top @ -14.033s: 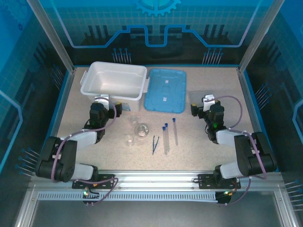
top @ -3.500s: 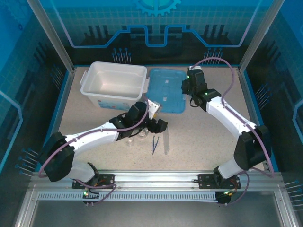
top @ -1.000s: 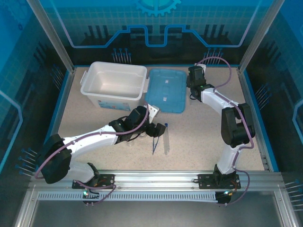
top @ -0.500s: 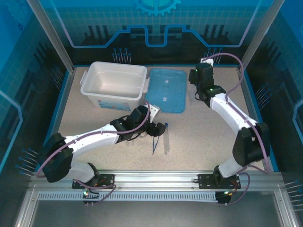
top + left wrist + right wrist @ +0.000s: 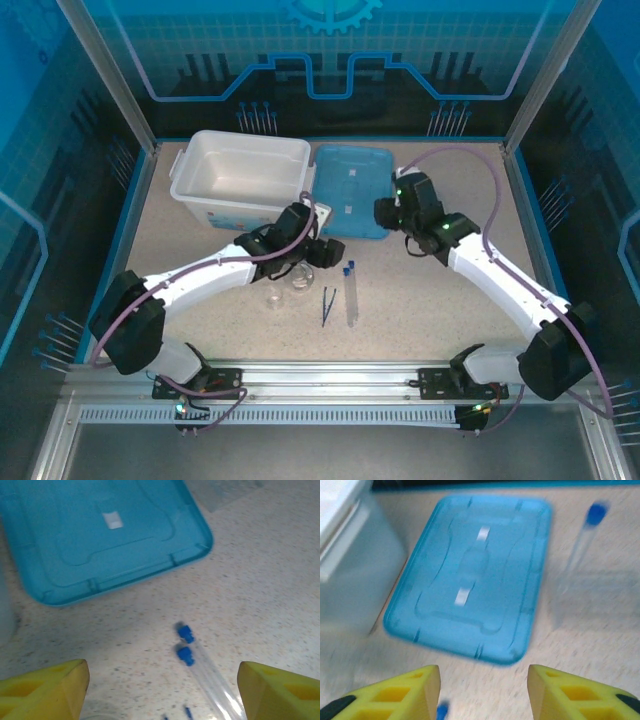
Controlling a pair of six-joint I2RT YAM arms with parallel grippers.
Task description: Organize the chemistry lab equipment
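Note:
Two clear tubes with blue caps (image 5: 349, 292) lie side by side on the table, with the dark-blue tweezers (image 5: 327, 305) just left of them. The flask (image 5: 298, 280) and the beaker (image 5: 273, 297) stand further left. My left gripper (image 5: 328, 252) hovers open just behind the tubes' caps (image 5: 185, 644), with nothing between its yellow fingers (image 5: 55, 687). My right gripper (image 5: 383, 213) hangs open over the lid's near right corner, holding nothing. In the right wrist view a third tube (image 5: 581, 542) stands blurred in a clear rack right of the lid, ahead of that gripper (image 5: 484, 675).
The big white tub (image 5: 240, 172) stands at the back left. The flat light-blue lid (image 5: 345, 185) lies right beside it. A blue raised border and metal posts ring the table. Bare tabletop lies right of the tubes.
My right arm has swung from the back right corner down toward the lid's near right corner. My left gripper has drawn back a little from the tubes toward the lid.

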